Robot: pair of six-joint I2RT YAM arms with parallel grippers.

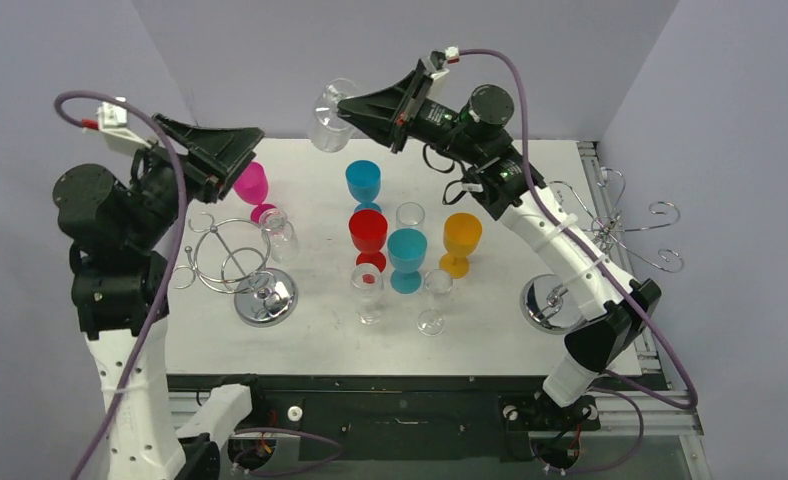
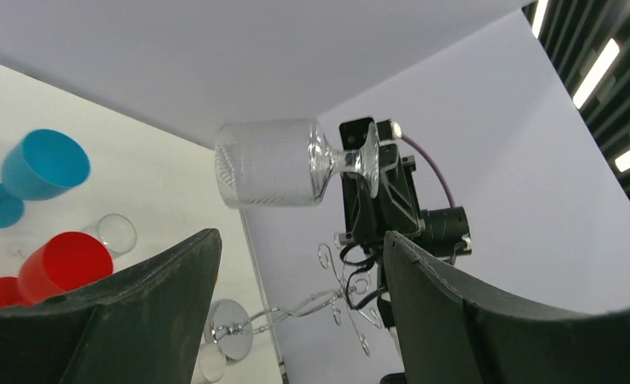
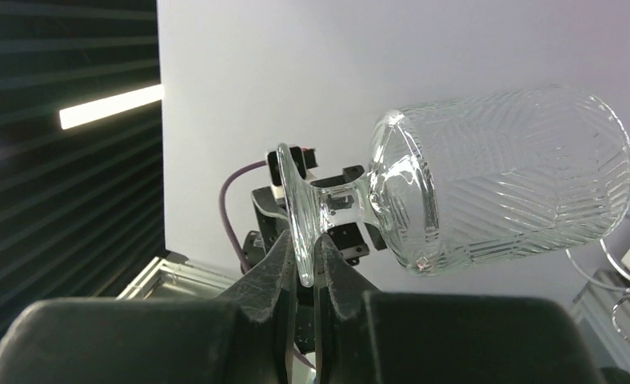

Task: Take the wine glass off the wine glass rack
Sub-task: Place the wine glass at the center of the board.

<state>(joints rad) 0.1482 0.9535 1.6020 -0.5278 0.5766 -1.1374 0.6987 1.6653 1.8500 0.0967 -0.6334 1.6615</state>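
Observation:
My right gripper [image 1: 358, 108] is shut on the foot of a clear ribbed wine glass [image 1: 328, 116]. It holds the glass upside down, high above the table's far edge. In the right wrist view the foot [image 3: 296, 210] is pinched between the fingertips of the gripper [image 3: 304, 258] and the bowl [image 3: 500, 184] points right. The glass also shows in the left wrist view [image 2: 272, 162]. The wire rack [image 1: 620, 222] with its chrome base [image 1: 548, 305] stands at the right, and nothing hangs on it. My left gripper [image 1: 242, 160] is open and empty above the left side of the table; its fingertips [image 2: 208, 256] frame the scene.
A second wire rack [image 1: 222, 255] with a chrome base [image 1: 267, 297] stands at the left, beside a pink glass [image 1: 253, 187] and a clear glass [image 1: 281, 236]. Blue [image 1: 363, 183], red [image 1: 368, 233], teal [image 1: 407, 252] and orange [image 1: 461, 238] glasses and clear ones [image 1: 367, 292] stand mid-table.

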